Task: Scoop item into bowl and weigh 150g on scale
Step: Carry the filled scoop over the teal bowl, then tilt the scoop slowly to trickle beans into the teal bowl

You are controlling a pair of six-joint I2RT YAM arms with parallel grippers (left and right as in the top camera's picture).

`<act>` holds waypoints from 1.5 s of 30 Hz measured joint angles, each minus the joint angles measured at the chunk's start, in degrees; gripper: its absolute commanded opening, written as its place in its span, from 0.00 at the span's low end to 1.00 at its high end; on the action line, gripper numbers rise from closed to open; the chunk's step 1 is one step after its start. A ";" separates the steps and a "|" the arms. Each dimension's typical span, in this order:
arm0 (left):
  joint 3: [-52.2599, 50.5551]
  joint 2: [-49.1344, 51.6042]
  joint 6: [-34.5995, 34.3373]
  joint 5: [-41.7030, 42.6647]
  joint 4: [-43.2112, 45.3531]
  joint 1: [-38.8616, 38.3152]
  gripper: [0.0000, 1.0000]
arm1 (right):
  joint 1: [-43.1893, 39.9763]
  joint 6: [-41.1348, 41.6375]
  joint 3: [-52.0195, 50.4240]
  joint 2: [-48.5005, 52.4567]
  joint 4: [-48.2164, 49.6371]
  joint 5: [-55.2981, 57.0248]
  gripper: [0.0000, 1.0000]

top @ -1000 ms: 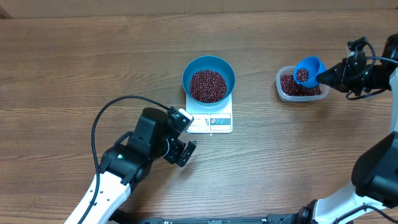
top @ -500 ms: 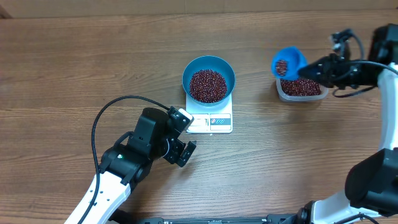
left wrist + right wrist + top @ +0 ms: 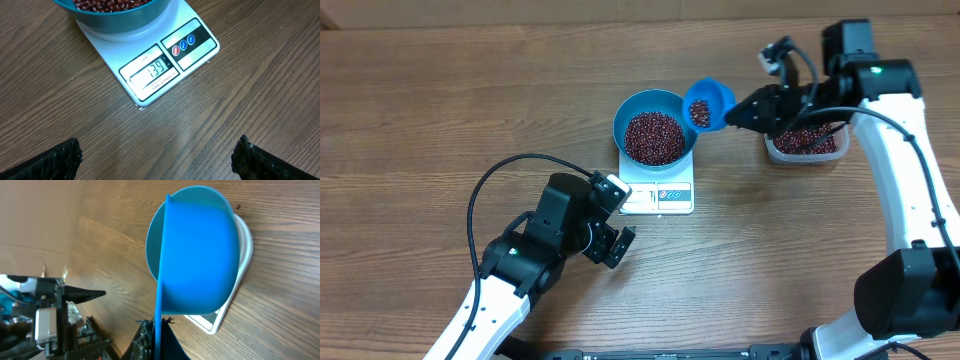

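The blue bowl [image 3: 621, 115] stands on the white scale [image 3: 660, 197] and holds a heap of red-brown beans [image 3: 654, 137]. The scale's display [image 3: 150, 72] reads 139. My right gripper [image 3: 745, 110] is shut on the handle of a small blue scoop [image 3: 708, 104], which carries a few beans and hangs at the bowl's right rim. In the right wrist view the scoop [image 3: 200, 265] covers most of the bowl [image 3: 151, 255]. My left gripper [image 3: 625, 218] stands open over bare table just in front of the scale, nothing between its fingers [image 3: 65, 155].
A clear plastic tub [image 3: 805, 142] with more beans sits to the right of the scale, partly under my right arm. A black cable [image 3: 490, 180] loops over the table by my left arm.
My right arm has carried the scoop with beans leftward from above the tub to the bowl's right rim. The left arm has not moved.
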 measured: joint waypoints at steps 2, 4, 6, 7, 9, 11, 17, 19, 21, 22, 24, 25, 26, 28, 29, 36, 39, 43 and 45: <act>0.00 0.00 0.00 0.00 0.00 0.00 0.99 | 1.70 1.07 0.00 0.00 1.22 1.57 0.04; 0.00 0.00 0.00 0.00 0.00 0.00 0.99 | 3.74 2.29 0.00 0.00 2.64 3.78 0.04; 0.00 0.00 0.00 0.00 0.00 0.00 1.00 | 6.03 3.23 0.00 0.00 3.89 6.54 0.04; 0.00 0.00 0.00 0.00 0.00 0.00 0.99 | 6.60 3.45 0.00 0.00 4.22 7.41 0.04; 0.00 0.00 0.00 0.00 0.00 0.00 1.00 | 8.52 4.48 0.00 0.00 5.55 10.80 0.04; 0.00 0.00 0.00 0.00 0.00 0.00 0.99 | 9.88 5.33 0.00 0.00 6.29 13.70 0.04; 0.00 0.00 0.00 0.00 0.00 0.00 0.99 | 13.51 6.99 0.00 0.00 8.24 22.56 0.04; 0.00 0.00 0.00 0.00 0.00 0.00 1.00 | 14.49 7.19 0.00 0.00 8.96 25.16 0.04; 0.00 0.00 0.00 0.00 0.00 0.00 1.00 | 15.41 7.26 0.00 0.00 9.66 27.63 0.04; 0.00 0.00 0.00 0.00 0.00 0.00 1.00 | 15.98 7.30 0.00 0.00 9.92 29.00 0.04; 0.00 0.00 0.00 0.00 0.00 0.00 1.00 | 16.98 7.34 0.00 0.00 10.58 31.26 0.04; 0.00 0.00 0.00 0.02 0.00 0.00 1.00 | 17.55 7.34 0.00 0.00 10.93 32.44 0.04; 0.00 0.00 0.00 0.00 0.00 0.00 1.00 | 18.10 7.32 0.00 0.00 11.21 33.48 0.04; 0.00 0.00 0.00 0.00 0.00 0.00 0.99 | 19.19 7.30 0.00 0.00 11.67 35.43 0.04; 0.00 0.00 0.00 0.00 0.00 0.00 1.00 | 19.47 7.34 0.00 0.00 11.91 36.02 0.04; 0.00 0.00 0.00 0.00 0.00 0.00 1.00 | 21.18 7.32 0.00 0.00 12.61 40.13 0.04; 0.00 0.00 0.00 0.00 0.00 0.00 1.00 | 21.16 7.34 0.00 0.00 12.59 41.03 0.04; 0.00 0.00 0.00 0.00 0.00 0.00 0.99 | 21.31 6.62 0.00 0.00 12.59 41.48 0.04; 0.00 0.00 0.00 0.00 0.00 0.00 1.00 | 21.57 6.03 0.00 0.00 12.63 41.75 0.04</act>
